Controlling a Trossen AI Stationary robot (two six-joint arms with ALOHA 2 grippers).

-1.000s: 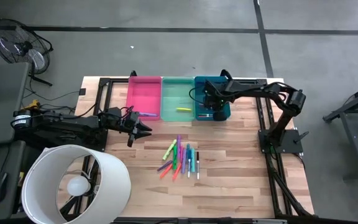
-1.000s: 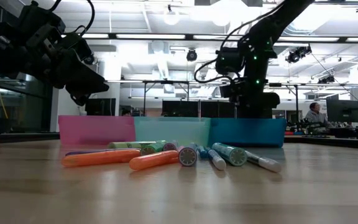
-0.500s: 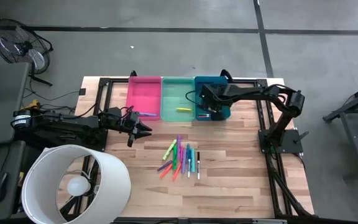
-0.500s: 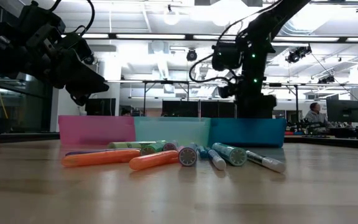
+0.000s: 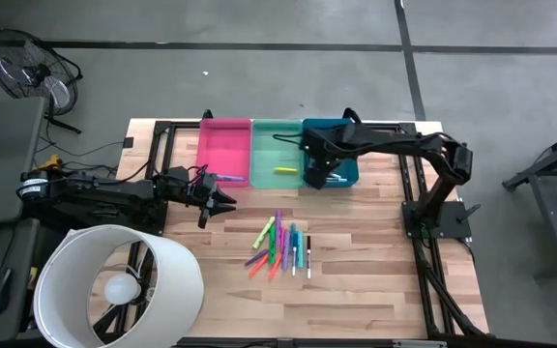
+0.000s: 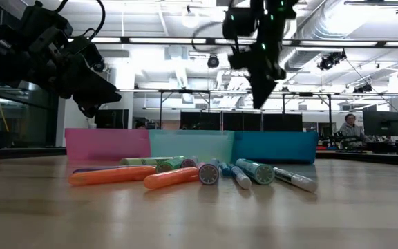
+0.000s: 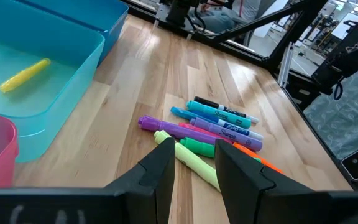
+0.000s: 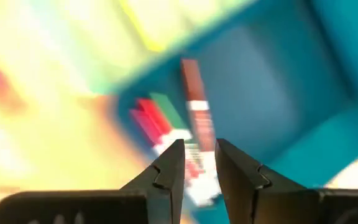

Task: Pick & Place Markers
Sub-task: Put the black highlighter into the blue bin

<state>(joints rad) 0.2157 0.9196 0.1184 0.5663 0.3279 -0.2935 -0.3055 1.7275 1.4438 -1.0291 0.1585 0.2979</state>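
Most of the sorting is left to do: a loose cluster of markers (image 5: pixel 280 247) lies on the wooden table (image 5: pixel 375 280) just below the middle of the high view, in green, purple, blue, orange and pink, several touching or overlapping. Only a few appear to be placed already: a yellow marker (image 5: pixel 284 170) lies in the green bin (image 5: pixel 275 130), and at least one marker (image 5: pixel 335 179) rests in the blue bin (image 5: pixel 352 174), while a purple one (image 5: pixel 230 177) lies at the lower right edge of the pink bin (image 5: pixel 222 145). The three bins stand side by side across the upper middle of the frame. The right gripper (image 5: pixel 313 172) reaches in from the right of the frame, its arm stretched level across the blue bin, hanging over the seam between the green and blue bins; its fingers stand only a narrow gap apart with nothing between them. The left gripper (image 5: pixel 222 201) hangs at the left of the frame, below the pink bin and well apart from the cluster, arm extended low, fingers partly parted and empty, pointing toward the markers.
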